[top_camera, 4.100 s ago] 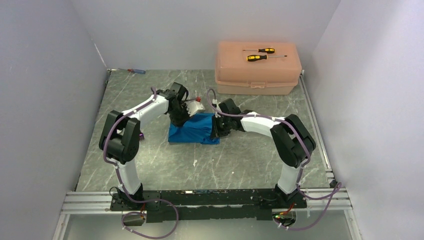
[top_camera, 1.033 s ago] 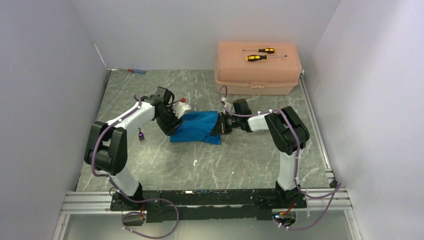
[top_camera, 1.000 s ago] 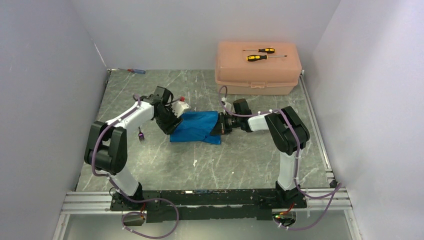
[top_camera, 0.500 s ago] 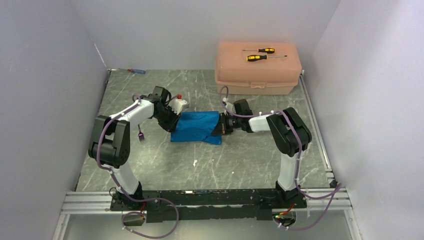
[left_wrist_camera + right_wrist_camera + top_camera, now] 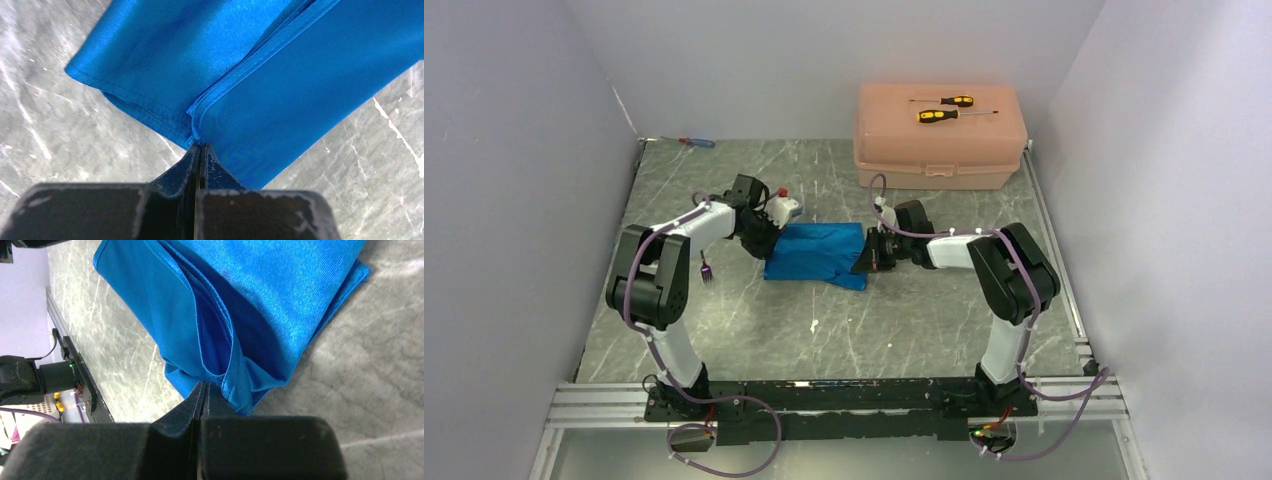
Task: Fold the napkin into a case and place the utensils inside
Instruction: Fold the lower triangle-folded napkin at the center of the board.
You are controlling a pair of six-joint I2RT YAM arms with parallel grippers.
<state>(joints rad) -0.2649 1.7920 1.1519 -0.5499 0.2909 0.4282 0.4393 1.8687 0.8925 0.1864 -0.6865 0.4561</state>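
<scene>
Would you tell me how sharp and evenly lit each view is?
Top external: soft, even light, sharp throughout, faint shadows. Left wrist: napkin weave crisp with sheen, left claw slightly blurred. Right wrist: glossy highlight on the napkin, right claw out of focus.

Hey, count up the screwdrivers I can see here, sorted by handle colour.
Yellow-and-black screwdrivers, on the box lid: 2
Blue-and-red screwdriver, far left corner of the table: 1
Total: 3
</scene>
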